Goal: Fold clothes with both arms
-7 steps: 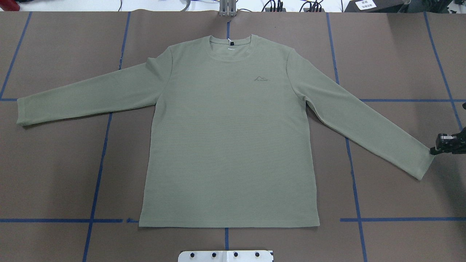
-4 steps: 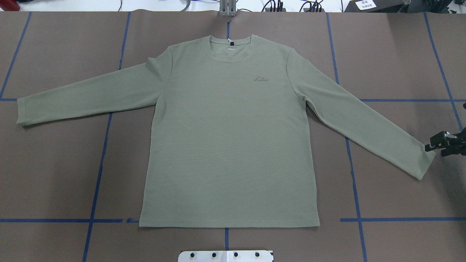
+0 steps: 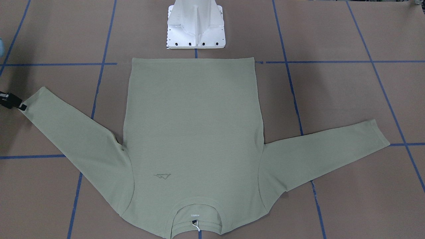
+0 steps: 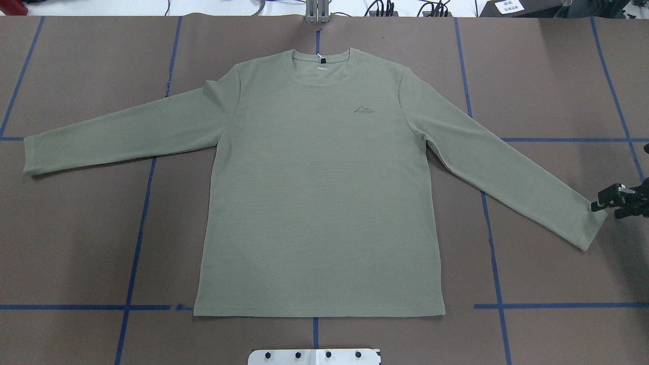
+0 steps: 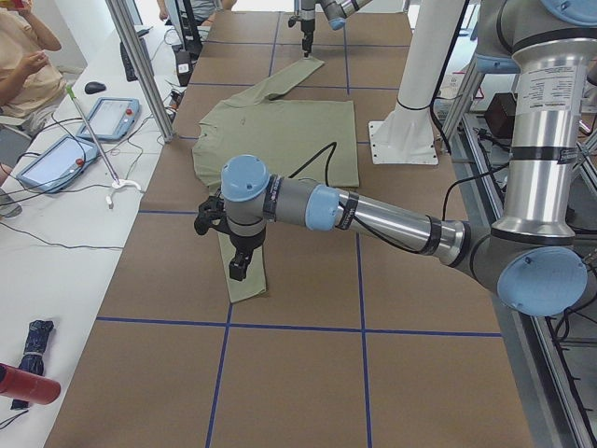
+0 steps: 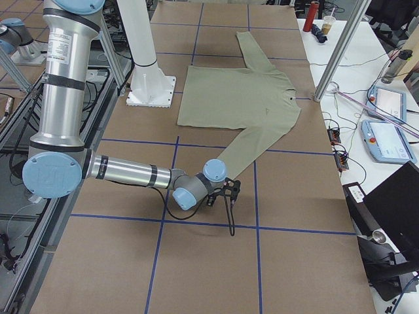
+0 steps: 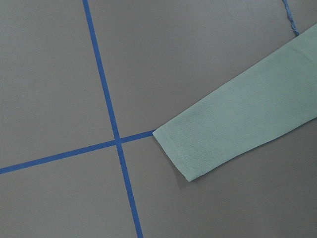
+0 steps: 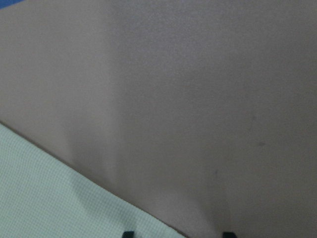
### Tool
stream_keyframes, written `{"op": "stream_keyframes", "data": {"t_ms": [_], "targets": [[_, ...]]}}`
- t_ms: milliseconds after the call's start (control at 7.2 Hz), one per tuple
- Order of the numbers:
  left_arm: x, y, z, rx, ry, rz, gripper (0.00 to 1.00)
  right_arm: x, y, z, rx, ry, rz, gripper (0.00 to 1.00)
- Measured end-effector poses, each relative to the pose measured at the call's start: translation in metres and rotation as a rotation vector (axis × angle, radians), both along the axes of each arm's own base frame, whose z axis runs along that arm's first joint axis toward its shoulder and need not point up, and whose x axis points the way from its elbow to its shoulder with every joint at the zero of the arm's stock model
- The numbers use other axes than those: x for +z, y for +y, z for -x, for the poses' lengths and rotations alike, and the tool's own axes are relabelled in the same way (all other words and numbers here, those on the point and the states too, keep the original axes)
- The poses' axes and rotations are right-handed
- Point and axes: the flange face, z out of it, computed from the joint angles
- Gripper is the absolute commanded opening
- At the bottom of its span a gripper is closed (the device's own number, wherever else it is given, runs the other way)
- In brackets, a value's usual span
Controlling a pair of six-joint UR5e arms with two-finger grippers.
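The green long-sleeved shirt [image 4: 319, 192] lies flat and face up, sleeves spread, collar [image 4: 320, 63] at the far side. My right gripper [image 4: 596, 205] is low at the upper corner of the right sleeve's cuff [image 4: 590, 228]. In the right wrist view its fingertips [image 8: 128, 233] stand apart, one over the sleeve's edge and one over the table, so it is open. My left gripper [image 5: 237, 268] shows only in the exterior left view, above the left sleeve's cuff [image 5: 248, 285]; I cannot tell whether it is open or shut. The left wrist view shows that cuff [image 7: 198, 148] lying flat.
Brown table paper [image 4: 76, 243] is crossed by blue tape lines. The white base pedestal [image 3: 196, 30] stands just behind the shirt's hem. A side bench holds tablets [image 5: 51, 161] and cables, with a person seated at its far end.
My right gripper has barely moved and is still at the cuff's corner. The shirt has not moved.
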Motion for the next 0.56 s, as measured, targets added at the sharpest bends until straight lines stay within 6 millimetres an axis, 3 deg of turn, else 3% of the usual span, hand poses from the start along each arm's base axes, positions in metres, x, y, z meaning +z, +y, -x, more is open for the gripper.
{"op": "stream_keyframes", "data": {"t_ms": [139, 278, 556], "targets": [[0.0001, 0.0001, -0.0001, 0.0, 0.0, 0.0, 1.0, 0.0004, 0.0, 0.0012, -0.002, 0.002, 0.002, 0.19], [-0.0006, 0.0002, 0.0, 0.0, 0.0, -0.001, 1.0, 0.002, 0.0004, 0.0013, -0.001, 0.005, 0.006, 0.0], [-0.0027, 0.0007, 0.0005, -0.001, 0.0, -0.005, 1.0, 0.0029, 0.0013, 0.0017, -0.005, 0.002, 0.01, 0.0]]}}
